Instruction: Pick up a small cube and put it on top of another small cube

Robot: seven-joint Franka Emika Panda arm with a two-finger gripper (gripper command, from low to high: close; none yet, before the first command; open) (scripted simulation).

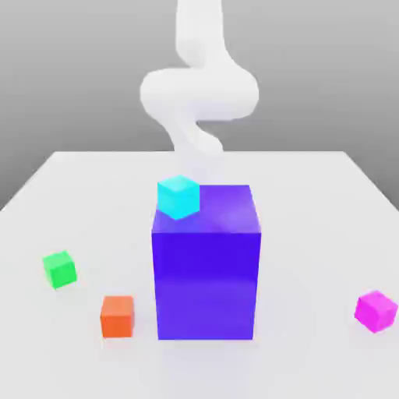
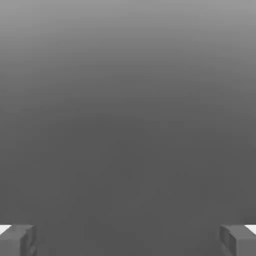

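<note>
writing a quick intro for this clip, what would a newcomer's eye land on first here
Probably the big purple-blue block in the middle of the exterior view, with a bright cyan cube at its top, toward the exterior view's left. Next, likely the magenta cube, alone on the pale surface near the exterior view's right edge.

Seeing a large blue block (image 1: 206, 284) on the white desk (image 1: 304, 203), bearing a cyan cube (image 1: 178, 197) on top. Finding an orange cube (image 1: 118, 317) near its side at the exterior view's left, a green cube (image 1: 60, 270) farther left and back, a magenta cube (image 1: 376, 311) well apart at the right.
</note>
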